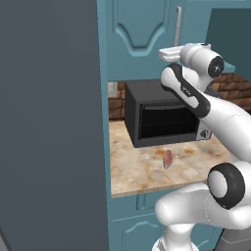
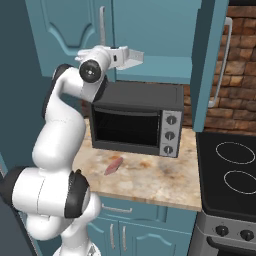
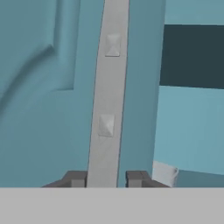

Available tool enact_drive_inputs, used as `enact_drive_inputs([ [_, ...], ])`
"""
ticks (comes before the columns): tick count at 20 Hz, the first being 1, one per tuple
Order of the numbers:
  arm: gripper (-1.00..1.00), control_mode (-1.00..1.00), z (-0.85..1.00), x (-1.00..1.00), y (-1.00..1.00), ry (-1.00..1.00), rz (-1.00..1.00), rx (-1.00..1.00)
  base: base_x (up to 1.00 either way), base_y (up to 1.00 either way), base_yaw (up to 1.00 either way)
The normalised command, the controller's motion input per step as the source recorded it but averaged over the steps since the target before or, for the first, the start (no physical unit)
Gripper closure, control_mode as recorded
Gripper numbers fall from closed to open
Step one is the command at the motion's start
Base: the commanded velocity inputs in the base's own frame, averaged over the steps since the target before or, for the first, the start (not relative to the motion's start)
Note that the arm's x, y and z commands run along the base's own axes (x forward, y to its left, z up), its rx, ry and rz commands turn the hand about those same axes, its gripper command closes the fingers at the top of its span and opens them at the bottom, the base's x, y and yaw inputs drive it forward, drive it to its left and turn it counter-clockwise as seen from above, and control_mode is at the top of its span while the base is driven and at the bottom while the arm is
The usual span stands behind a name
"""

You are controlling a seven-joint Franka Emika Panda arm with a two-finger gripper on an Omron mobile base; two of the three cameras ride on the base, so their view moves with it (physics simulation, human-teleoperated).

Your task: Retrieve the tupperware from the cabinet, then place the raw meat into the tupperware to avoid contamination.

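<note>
Treat this as the door-opening step: note the claw (image 3: 106, 179) raised to the teal upper cabinet (image 3: 39, 109), its two tips straddling the long silver handle (image 3: 107, 96) with the bar running up between them. Cannot tell whether clenched on the bar or merely flanking it, so confirm contact on both sides before hauling. Keep the tips square to the handle and well seated rather than at its very end, then pull along the arc of the hinge, not straight back, to avoid slipping off the smooth metal. Look past the door edge in the hand view for the pale whitish corner (image 3: 165, 173) low in the cabinet; probably the tupperware, though too little showing to be sure. Swing the door wide enough to leave a free reach to it. Mind the neighbouring door (image 2: 205, 65), already standing open beside the arm. Find the raw meat (image 1: 167, 158) lying well below on the speckled beige desk (image 1: 142, 171), just in front of the black toaster oven (image 1: 164, 115). Beyond that, expect a brick wall (image 2: 240, 75), a dark stove (image 2: 230, 170) beside the desk, and a tall dark grey unit (image 1: 49, 122) close on the other side.
</note>
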Motion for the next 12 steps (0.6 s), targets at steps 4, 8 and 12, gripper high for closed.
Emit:
enact_drive_inputs([
  [4, 1.00, -1.00, 0.03, -0.36, 0.00, 0.15, -0.01, -0.01, 0.00, 0.00, 0.00],
  [8, 1.00, -1.00, 0.01, -0.48, 0.01, 0.14, -0.02, -0.01, 0.00, 0.00, 0.00],
  [12, 1.00, -1.00, 0.00, -0.55, 0.06, 0.16, -0.03, -0.02, 0.00, 0.00, 0.00],
])
